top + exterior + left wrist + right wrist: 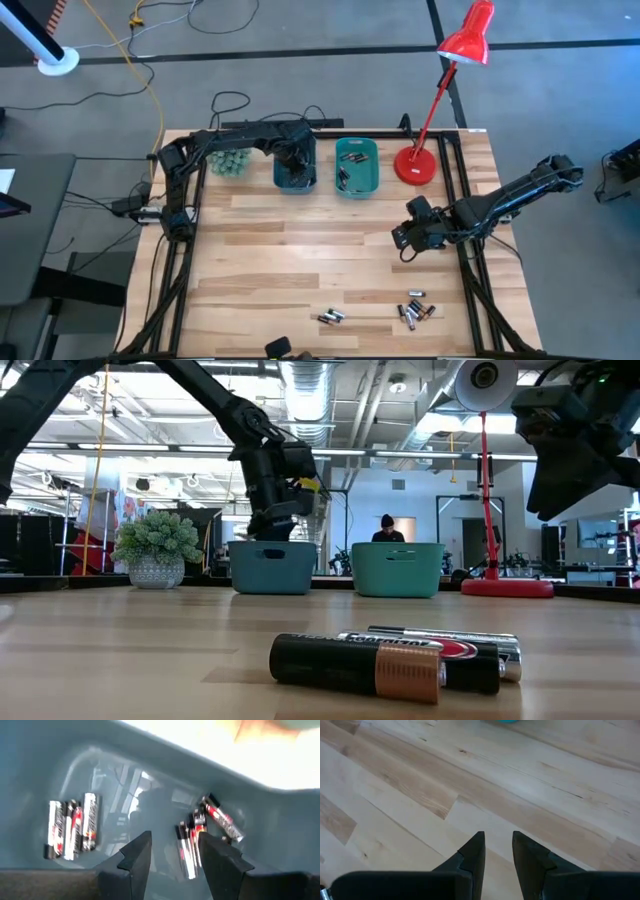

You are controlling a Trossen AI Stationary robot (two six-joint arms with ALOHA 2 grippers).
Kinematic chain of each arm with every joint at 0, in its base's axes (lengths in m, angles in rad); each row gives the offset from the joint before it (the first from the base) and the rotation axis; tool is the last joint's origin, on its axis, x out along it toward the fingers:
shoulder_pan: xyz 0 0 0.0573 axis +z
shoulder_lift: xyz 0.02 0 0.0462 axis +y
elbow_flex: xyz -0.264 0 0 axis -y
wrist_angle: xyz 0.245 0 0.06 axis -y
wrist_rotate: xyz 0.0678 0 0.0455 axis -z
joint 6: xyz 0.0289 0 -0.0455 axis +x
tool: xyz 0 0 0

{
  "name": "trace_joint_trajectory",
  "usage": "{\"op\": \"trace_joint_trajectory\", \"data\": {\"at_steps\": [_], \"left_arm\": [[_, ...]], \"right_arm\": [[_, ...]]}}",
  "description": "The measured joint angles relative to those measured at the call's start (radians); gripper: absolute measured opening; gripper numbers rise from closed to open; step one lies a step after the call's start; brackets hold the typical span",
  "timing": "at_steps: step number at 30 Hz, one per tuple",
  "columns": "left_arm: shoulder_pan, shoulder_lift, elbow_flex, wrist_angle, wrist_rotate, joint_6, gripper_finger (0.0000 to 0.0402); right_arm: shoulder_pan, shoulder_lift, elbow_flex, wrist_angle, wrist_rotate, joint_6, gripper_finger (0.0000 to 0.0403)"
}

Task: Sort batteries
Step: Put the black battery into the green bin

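Note:
Loose batteries (414, 311) lie on the table near its near edge, with a smaller group (331, 317) to their left; in the low view they lie on their sides in the foreground (395, 658). My left gripper (172, 852) hovers open over the dark blue bin (295, 168) at the far edge, above black-and-red batteries (72, 826) on its floor. The teal bin (357, 166) beside it also holds batteries. My right gripper (498, 851) hangs open and empty over bare wood right of the table's middle (408, 238).
A red desk lamp (417, 165) stands right of the teal bin, its head arching beyond the table's far edge. A small potted plant (230, 161) sits left of the blue bin. Bare wood spans the table's middle. A person sits in the room behind (386, 530).

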Motion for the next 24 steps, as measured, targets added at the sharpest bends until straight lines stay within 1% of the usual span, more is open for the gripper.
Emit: {"op": "trace_joint_trajectory", "data": {"at_steps": [8, 13, 20, 22, 24], "left_arm": [[-0.002, 0.0, 0.101, -0.015, -0.001, -0.031, 0.0159], [-0.02, -0.012, 0.177, -0.057, -0.001, -0.068, 0.0159], [-0.122, -0.049, 0.288, -0.061, -0.009, -0.118, 0.016], [-0.167, -0.049, 0.317, -0.062, -0.027, -0.135, 0.016], [-0.218, -0.049, 0.338, -0.062, -0.071, -0.167, 0.016]], "right_arm": [[0.0, 0.0, 0.0, -0.003, 0.0, -0.01, 0.0116], [0.0, 0.0, 0.0, -0.003, 0.0, -0.018, 0.0116], [0.001, 0.0, 0.0, -0.006, 0.0, -0.048, 0.0116], [0.003, 0.0, 0.0, -0.006, 0.0, -0.063, 0.0116], [0.003, 0.0, 0.0, -0.006, 0.0, -0.075, 0.0116]]}}
